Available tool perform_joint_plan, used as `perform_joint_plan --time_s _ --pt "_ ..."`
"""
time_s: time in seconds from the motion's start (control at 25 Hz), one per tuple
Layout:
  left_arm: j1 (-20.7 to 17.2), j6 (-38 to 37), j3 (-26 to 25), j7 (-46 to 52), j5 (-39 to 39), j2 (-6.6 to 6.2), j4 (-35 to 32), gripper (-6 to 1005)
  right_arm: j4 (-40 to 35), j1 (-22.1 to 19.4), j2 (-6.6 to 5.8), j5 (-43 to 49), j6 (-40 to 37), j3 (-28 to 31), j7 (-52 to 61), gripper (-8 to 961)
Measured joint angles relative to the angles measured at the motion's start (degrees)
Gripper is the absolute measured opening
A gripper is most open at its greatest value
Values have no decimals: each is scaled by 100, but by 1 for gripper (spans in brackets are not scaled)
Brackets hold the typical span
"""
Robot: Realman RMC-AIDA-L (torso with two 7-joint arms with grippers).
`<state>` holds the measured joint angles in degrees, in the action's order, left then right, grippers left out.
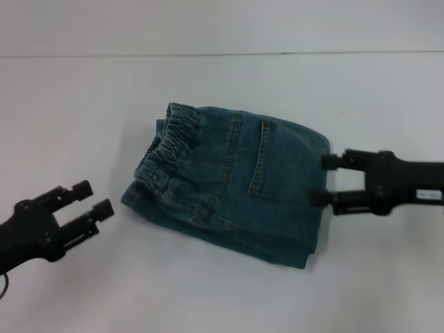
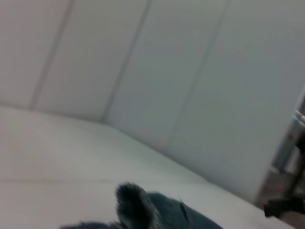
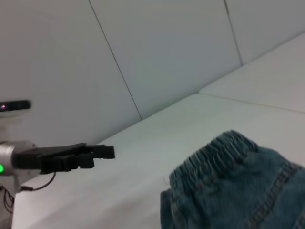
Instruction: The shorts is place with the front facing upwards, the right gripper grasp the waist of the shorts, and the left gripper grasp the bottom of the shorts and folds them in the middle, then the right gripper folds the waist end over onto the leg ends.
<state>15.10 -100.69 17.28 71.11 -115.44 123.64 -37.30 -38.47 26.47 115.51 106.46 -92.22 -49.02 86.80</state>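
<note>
Head view: the shorts (image 1: 232,184) lie folded into a compact, layered bundle on the white table (image 1: 208,291), roughly at its centre. The waist of the shorts (image 1: 168,142), a gathered elastic band, sits at the bundle's left end and curls upward; a stitched pocket (image 1: 274,159) faces up on the top layer. The right gripper (image 1: 323,180) reaches in from the right, its 2 fingers spread apart and its fingertips (image 1: 327,161) at the bundle's right edge; they pinch no cloth. The left gripper (image 1: 94,198) moves above the table at the left, well apart from the denim, its 2 fingers parted and holding nothing.

Right wrist view: the waist of the shorts (image 3: 214,157) stands puckered in the foreground, with the left gripper (image 3: 102,155) beyond it, clear of the fabric.

Left wrist view: only a blurred edge of the shorts (image 2: 157,212) shows.
</note>
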Motion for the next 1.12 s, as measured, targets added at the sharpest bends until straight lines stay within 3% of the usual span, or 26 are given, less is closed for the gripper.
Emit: perform_joint_plan --time_s 0.2,0.48,1.12 --pt "212 -35 454 459 -213 -2 -265 580 20 -292 -33 29 -310 279 -326 959" --pt "533 18 828 753 -445 -28 -417 829 131 -252 16 223 -140 284 -453 959" --pt "635 153 845 802 -480 -51 -460 830 213 -135 33 242 -91 248 -470 959"
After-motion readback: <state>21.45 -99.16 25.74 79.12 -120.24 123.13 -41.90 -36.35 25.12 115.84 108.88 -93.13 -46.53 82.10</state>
